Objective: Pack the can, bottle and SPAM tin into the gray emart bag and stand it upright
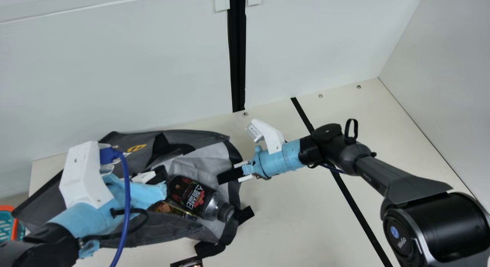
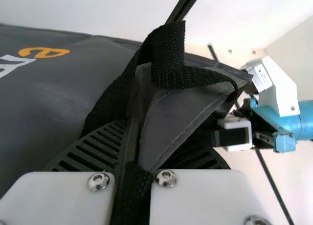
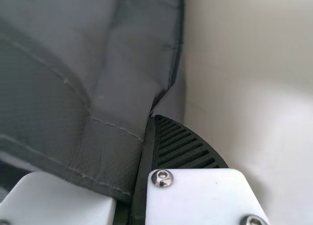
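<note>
Fabric of the gray emart bag [image 1: 164,227] is clamped between the fingers of the left gripper [image 1: 158,175] and right gripper [image 1: 225,176]; the bottle [image 1: 195,197] is cradled inside.

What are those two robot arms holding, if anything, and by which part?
Both hold the gray emart bag: the left pincer by folded fabric and black webbing, the right pincer by the edge at its open end.
</note>
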Tool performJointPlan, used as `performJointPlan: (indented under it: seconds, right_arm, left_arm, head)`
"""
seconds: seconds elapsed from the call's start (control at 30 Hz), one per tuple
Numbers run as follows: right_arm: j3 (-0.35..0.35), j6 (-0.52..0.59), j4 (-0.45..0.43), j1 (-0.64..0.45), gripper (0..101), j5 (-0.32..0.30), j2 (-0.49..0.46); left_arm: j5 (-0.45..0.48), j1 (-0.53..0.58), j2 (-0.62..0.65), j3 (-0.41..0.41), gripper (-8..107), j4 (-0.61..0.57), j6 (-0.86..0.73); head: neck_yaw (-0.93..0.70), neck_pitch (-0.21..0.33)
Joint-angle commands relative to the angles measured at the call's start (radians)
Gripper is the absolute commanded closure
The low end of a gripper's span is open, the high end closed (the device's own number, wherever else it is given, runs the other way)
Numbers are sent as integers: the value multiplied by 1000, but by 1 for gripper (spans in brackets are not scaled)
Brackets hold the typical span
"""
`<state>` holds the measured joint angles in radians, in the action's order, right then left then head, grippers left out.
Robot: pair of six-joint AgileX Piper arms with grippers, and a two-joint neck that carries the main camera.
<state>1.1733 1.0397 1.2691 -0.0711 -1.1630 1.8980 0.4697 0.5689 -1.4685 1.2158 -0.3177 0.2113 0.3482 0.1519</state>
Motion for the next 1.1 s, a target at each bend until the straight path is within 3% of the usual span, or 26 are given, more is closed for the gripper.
performJointPlan:
  seconds: [0.0,0.1,0.63,1.07]
  right_arm:
    - [-3,-8,13,-5,101,-26,-16]
    - [-10,-23,22,-16,101,-56,-42]
    - [-99,-68,126,43,101,-57,-188]
    - [-112,-163,172,49,101,-57,-324]
  left_arm:
    - [-9,-2,1,4,107,-11,-5]
    - [-24,-3,3,10,107,-25,-14]
    - [-13,9,14,88,107,13,19]
    - [85,13,24,186,107,22,16]
  head:
    - [1,23]
    - [1,23]
    - [1,23]
    - [1,23]
